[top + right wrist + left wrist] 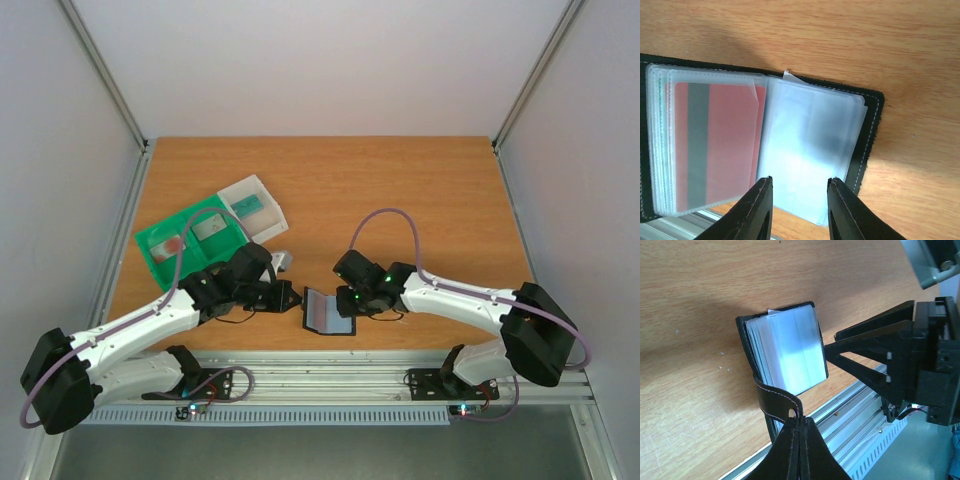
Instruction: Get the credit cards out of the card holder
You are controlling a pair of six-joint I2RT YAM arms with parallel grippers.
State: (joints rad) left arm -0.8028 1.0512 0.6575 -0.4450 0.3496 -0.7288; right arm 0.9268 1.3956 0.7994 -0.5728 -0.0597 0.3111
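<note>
— Where the wooden table (pixel 400 190) meets its near rail, is that the small black folding leather card holder (pixel 328 312)?
— Yes, lying open between the two arms. The left gripper (pixel 799 422) is clenched on its stitched black strap (pixel 772 397).
— And the right gripper (pixel 799 186)?
— Its fingers stand apart, straddling the edge of the clear plastic sleeves (pixel 810 145). I see nothing pinched.
— Any cards inside?
— One red-pink plastic card (pixel 725 145) with a grey stripe, sleeved on the left, its lettering too blurred to read. A teal card (pixel 250 208) lies in the green-and-white sorting tray (pixel 160 245), far left.
</note>
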